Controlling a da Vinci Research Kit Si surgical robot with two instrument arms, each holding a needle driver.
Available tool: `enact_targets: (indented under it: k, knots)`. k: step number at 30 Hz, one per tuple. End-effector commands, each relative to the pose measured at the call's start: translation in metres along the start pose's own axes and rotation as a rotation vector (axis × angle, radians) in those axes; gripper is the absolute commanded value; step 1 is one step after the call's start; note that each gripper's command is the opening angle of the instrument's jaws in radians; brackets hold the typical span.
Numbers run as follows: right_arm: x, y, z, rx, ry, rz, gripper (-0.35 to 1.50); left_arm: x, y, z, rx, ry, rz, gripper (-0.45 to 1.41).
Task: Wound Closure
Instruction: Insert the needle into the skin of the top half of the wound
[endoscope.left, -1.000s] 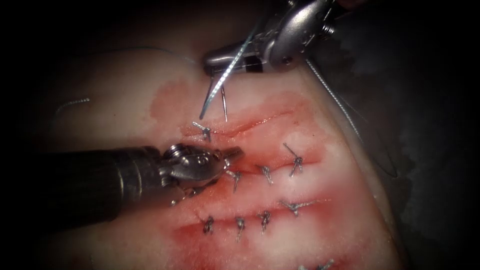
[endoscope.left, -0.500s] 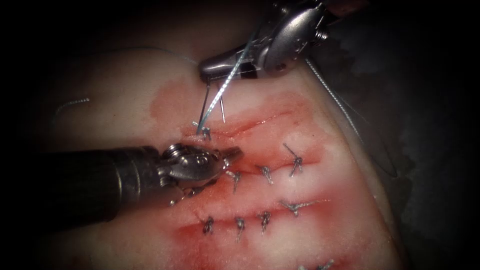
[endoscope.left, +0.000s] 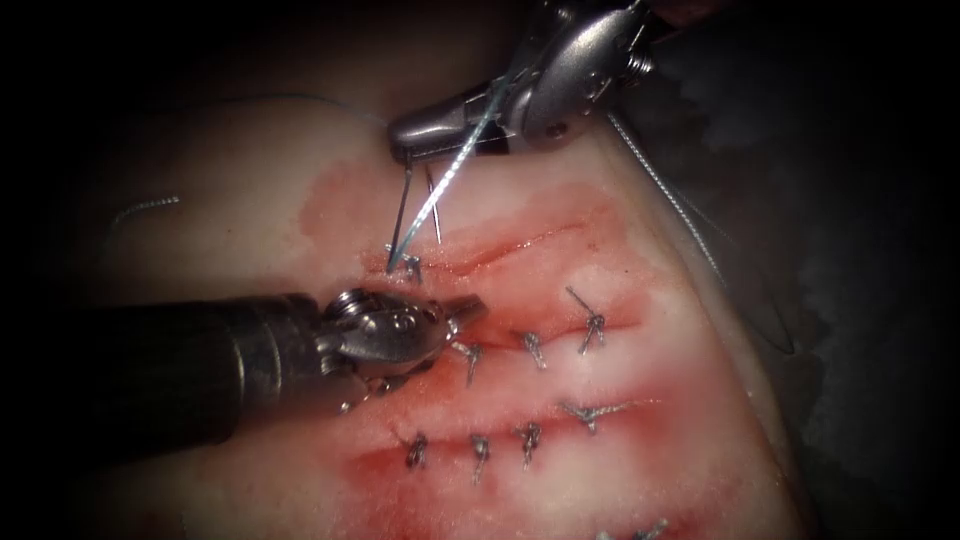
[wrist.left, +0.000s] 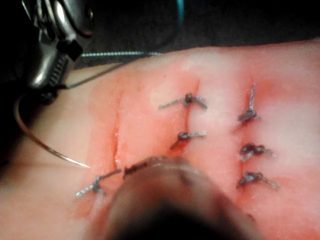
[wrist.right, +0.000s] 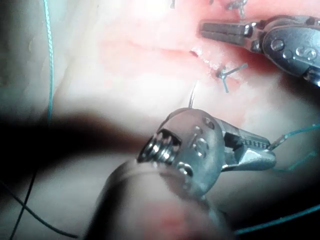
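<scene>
1. The tissue (endoscope.left: 620, 470) is pale and slab-like. Beyond its right edge everything falls off into darkness, too dim to make out the surface underneath.
2. Red fluid (endoscope.left: 400, 480) stains the tissue in bands along the closed lines, deepest toward the near edge.
3. Knotted stitches (endoscope.left: 533, 347) sit in two finished rows, their short cut ends sticking up.
4. Above those rows, the open cut (endoscope.left: 500, 250) runs across the tissue, with a single knot at its left end.
5. Here's the right end effector (endoscope.left: 397, 142), reaching in beyond the cut. It's clamped tight on the needle (wrist.left: 50, 151), gripping it near its tail end.
6. The needle arcs away from that grip and curves down. Its point hangs just above the tissue beyond the cut, a little right of that lone knot. It hasn't pierced.
7. The left end effector (endoscope.left: 476, 304) lies low on the tissue just in front of the cut. It's pinched narrow, with nothing seen between the jaws.
8. In the way: the thread (endoscope.left: 455, 165) slants across the right tool's jaws and the needle, down toward the knot. More of it trails along the tissue's right edge.
9. The left arm's dark shaft (endoscope.left: 150, 370) covers the near left part of the tissue.
</scene>
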Motion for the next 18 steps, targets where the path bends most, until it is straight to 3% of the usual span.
enact_targets:
  k: [1,18]
  knots:
    - [0.0005,0.0,0.0007,0.001,-0.003,-0.003,-0.35,-0.0005,0.0,0.0008,-0.001,-0.004,0.001,-0.45]
    - [0.0005,0.0006,0.0,-0.019,-0.003,-0.006,-0.35,-0.0006,0.0,0.0007,0.0,-0.003,0.0,-0.45]
